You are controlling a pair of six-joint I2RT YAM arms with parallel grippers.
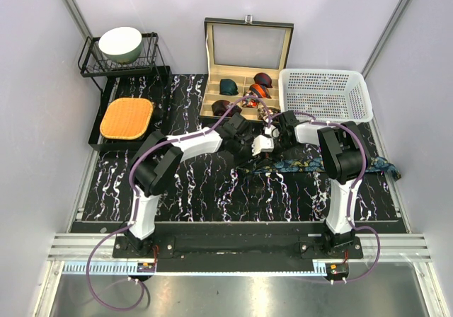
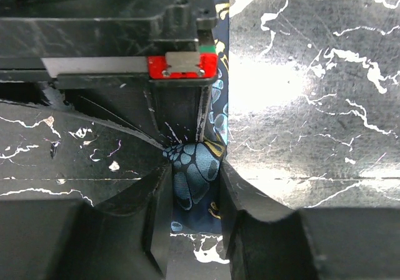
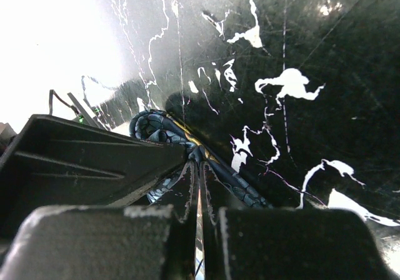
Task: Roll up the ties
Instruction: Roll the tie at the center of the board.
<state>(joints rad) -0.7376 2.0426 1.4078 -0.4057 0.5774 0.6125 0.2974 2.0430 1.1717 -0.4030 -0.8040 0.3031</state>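
Observation:
The dark navy tie (image 1: 304,165) with a teal-and-gold pattern lies as a long strip across the marble mat, running right from the two grippers. My left gripper (image 1: 258,146) is shut on its end; in the left wrist view (image 2: 194,192) the patterned fabric (image 2: 190,167) sits between the fingers. My right gripper (image 1: 274,134) faces it closely and is shut on the same tie; in the right wrist view (image 3: 200,167) the fingertips pinch the fabric beside a small curled part (image 3: 153,127). Coiled green (image 1: 228,87), maroon (image 1: 263,78) and red-orange (image 1: 259,90) ties sit in the box.
The open wooden box (image 1: 207,69) stands at the back centre. A white plastic basket (image 1: 325,94) is to its right. A wire rack (image 1: 95,66) with a pale bowl (image 1: 120,43) and an orange mat (image 1: 126,117) are at the back left.

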